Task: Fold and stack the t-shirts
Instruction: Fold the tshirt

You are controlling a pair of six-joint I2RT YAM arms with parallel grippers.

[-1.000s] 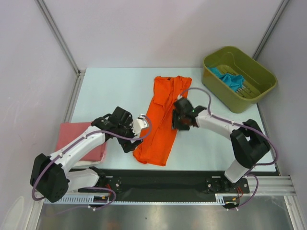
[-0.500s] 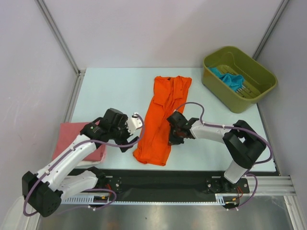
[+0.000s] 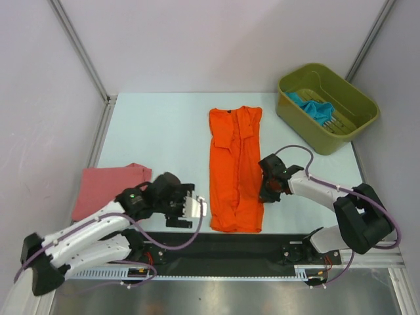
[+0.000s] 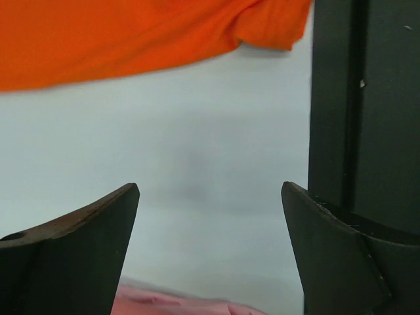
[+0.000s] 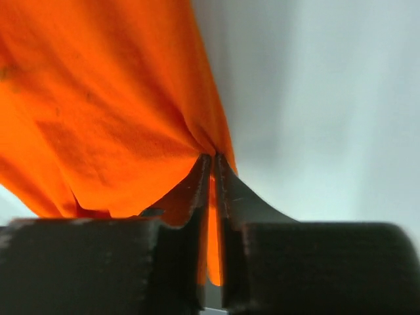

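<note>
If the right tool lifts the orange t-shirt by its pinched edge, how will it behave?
Probably floppy: the orange t-shirt puckers where the right tool pinches its edge, so it should drape and sag. It looks thin, lying flat on the table; dragging may bunch it rather than slide it.

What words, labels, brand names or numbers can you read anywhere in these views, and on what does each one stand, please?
None: no text can be read in any view.
The orange t-shirt, pink t-shirt and teal-blue t-shirt are plain cloth with no print.
The green bin shows no label.
A small dark spot at the orange t-shirt's collar may be a tag, but it is too small to read.
</note>
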